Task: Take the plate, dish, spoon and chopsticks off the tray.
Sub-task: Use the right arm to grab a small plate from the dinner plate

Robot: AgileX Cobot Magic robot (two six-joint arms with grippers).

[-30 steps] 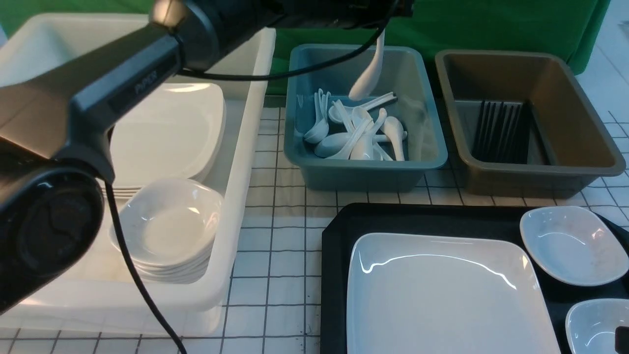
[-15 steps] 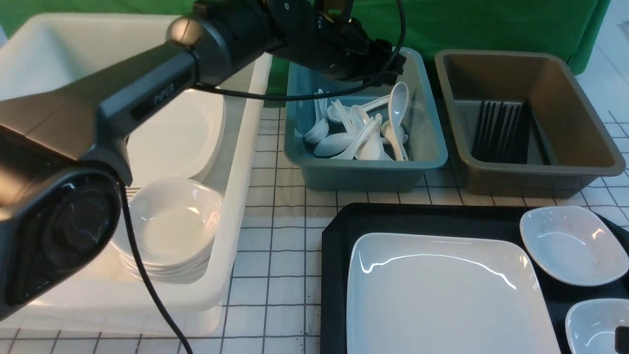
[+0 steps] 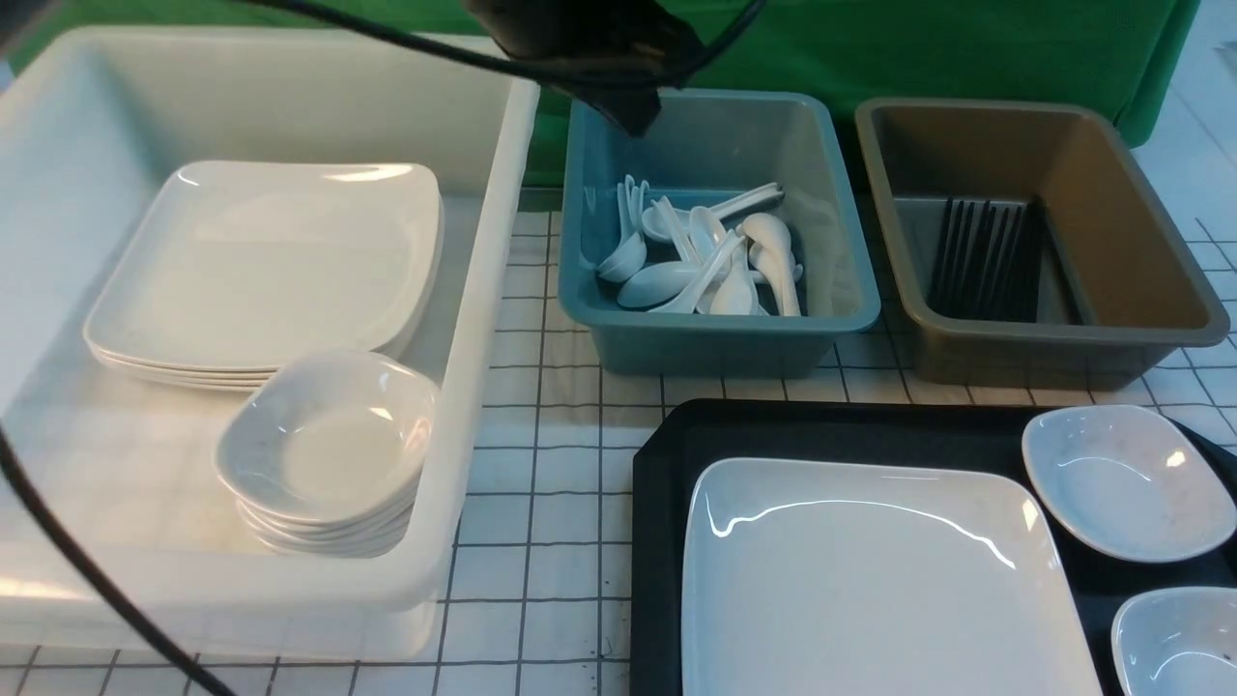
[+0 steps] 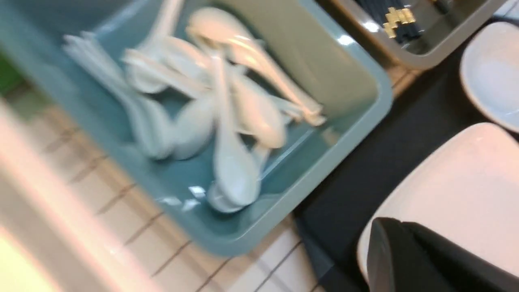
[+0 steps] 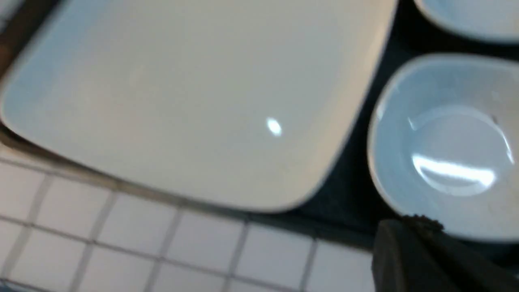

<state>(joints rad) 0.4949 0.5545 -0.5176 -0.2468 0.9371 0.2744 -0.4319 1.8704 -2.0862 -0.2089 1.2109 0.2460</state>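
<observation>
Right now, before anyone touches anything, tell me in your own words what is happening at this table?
A two-armed robot is clearing a black tray. Its left tool hangs shut, holding nothing, above the blue tub, where white spoons lie piled. Black chopsticks lie in the brown tub. The large plate and two small dishes sit on the tray, not yet removed. The right tool, also shut, hovers over the tray by the nearer small dish.

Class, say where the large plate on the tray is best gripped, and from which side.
Take the plate by its raised left rim, coming in from the left, probably: it lies flat, so only the rim offers an edge, and dishes crowd its right side.
</observation>
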